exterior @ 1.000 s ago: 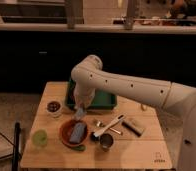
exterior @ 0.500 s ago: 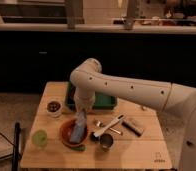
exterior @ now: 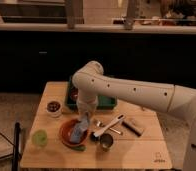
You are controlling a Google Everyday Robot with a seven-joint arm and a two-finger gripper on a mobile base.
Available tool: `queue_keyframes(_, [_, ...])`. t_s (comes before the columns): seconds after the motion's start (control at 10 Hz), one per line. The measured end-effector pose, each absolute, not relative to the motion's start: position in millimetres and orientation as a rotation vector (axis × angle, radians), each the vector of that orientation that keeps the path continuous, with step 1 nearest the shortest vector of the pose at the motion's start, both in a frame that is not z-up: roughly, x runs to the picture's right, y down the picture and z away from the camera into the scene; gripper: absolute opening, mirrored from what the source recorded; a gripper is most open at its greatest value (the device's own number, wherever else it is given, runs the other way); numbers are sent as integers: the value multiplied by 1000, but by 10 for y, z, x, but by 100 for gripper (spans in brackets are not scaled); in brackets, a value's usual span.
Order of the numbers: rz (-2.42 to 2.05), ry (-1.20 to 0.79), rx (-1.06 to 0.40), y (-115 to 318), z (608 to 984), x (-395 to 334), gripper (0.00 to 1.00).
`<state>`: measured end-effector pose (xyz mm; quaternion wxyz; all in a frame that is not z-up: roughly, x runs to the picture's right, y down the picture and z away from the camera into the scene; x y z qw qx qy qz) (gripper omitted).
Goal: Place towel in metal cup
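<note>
Fingers (exterior: 85, 117) of the gripper (exterior: 84, 120) are pinched shut on the upper end of the blue towel (exterior: 79, 132), which hangs down from them with its lower end reaching into the orange bowl (exterior: 66, 134) directly beneath. Largest in view, the white arm (exterior: 136, 92) enters from the right edge of the frame, runs leftward above the table and bends down to end at the fingers, filling the room above and to the right of them. Wooden table (exterior: 141, 152): its near edge lies well below the fingers and its left edge well to their left; a bare stretch of board occupies the near right corner, below and to the right of the fingers. Green tray (exterior: 109, 103): behind the fingers along the table's far edge, partly hidden by the arm. Metal cup (exterior: 106, 142): upright with its mouth upward, below and to the right of the fingers, near the bowl's right rim; the towel hangs to its left, apart from it. White utensil (exterior: 112, 124) and dark bar (exterior: 133, 126): lying flat to the right of the fingers, just behind the cup. Small white dish (exterior: 53, 107): left of the fingers and slightly behind them. Green round object (exterior: 39, 137): farther left and lower, near the table's left edge.
</note>
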<state>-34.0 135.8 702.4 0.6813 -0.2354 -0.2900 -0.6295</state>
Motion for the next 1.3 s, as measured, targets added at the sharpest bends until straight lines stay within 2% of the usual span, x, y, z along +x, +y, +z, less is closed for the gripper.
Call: queue_keyframes(1.3, [-1333, -737, -715, 1920, 6858, 226, 0])
